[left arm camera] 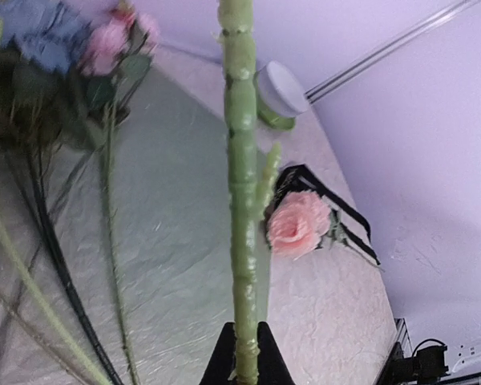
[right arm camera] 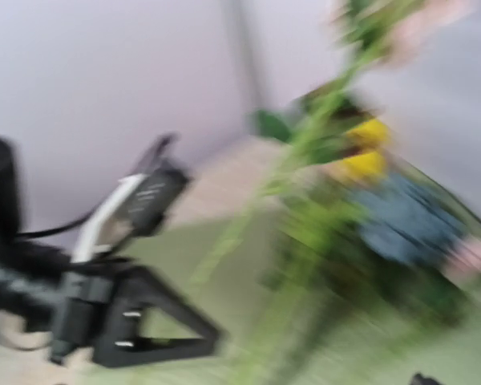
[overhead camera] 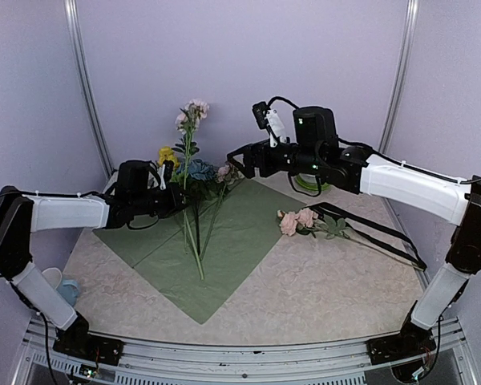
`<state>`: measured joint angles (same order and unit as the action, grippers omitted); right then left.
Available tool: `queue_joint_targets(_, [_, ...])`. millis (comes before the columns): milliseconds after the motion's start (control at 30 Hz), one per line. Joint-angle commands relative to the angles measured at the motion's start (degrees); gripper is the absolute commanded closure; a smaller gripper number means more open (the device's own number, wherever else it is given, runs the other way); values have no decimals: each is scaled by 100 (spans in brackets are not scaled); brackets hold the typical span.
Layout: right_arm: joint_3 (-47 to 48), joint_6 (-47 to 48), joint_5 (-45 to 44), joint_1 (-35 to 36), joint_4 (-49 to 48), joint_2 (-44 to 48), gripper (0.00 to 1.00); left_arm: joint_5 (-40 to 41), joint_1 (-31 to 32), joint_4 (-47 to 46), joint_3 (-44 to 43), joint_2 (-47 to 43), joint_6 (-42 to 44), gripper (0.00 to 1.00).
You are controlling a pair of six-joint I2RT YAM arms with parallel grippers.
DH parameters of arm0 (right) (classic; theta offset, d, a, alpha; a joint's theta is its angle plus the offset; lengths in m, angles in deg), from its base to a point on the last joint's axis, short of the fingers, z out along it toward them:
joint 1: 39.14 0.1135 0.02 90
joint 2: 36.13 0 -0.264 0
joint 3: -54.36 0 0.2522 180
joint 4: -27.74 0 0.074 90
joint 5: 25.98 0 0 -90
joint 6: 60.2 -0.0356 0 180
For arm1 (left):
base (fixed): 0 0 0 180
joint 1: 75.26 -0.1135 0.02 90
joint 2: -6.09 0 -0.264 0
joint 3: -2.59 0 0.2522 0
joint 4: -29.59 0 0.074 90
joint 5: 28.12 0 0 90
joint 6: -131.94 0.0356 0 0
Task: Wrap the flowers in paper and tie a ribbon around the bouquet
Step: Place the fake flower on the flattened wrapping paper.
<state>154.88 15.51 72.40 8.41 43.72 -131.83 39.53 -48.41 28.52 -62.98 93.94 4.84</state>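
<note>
1. Top view, progress: the task looks early. The green sheet of paper [overhead camera: 224,241] lies flat and unfolded, diamond-wise, on the left half of the bench [overhead camera: 321,281]. The flowers [overhead camera: 199,172] are heaped at its far corner, stems trailing toward the near edge. A stray rose [overhead camera: 297,220] lies off the sheet toward the right edge, beside the slack, untied ribbon [overhead camera: 369,233]. Gathering is under way; wrapping and tying are yet to do.
2. Top view, arms: the left arm reaches in low from the left edge. The left gripper [overhead camera: 175,194] is at the heap and holds a single stem [overhead camera: 187,140] upright, bloom high. The right arm stretches across from the right edge, forearm level, with the right gripper [overhead camera: 242,160] just beside the heap.
3. Left wrist: the jaws are pinched tight on the thick green stem, which runs straight up the frame.
4. Right wrist: badly smeared. Blue and yellow blooms seem close ahead, but I cannot tell how wide this gripper stands.
</note>
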Motion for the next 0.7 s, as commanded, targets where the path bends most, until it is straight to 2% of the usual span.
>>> queue_joint_targets(0, [-67,-50,-868,-97,907,-102,11,144,7,351,-287,649,-625,100])
queue_joint_targets(300, [-333,33,-1190,-133,1438,-219,10,103,65,38,-340,1638,-1165,100])
queue_joint_targets(533, [-313,332,-916,-351,2019,-223,10,205,190,-18,-283,1900,-1239,81])
queue_joint_targets(667, [-308,407,-966,-378,2206,-174,10,343,202,138,-264,1805,-1214,66])
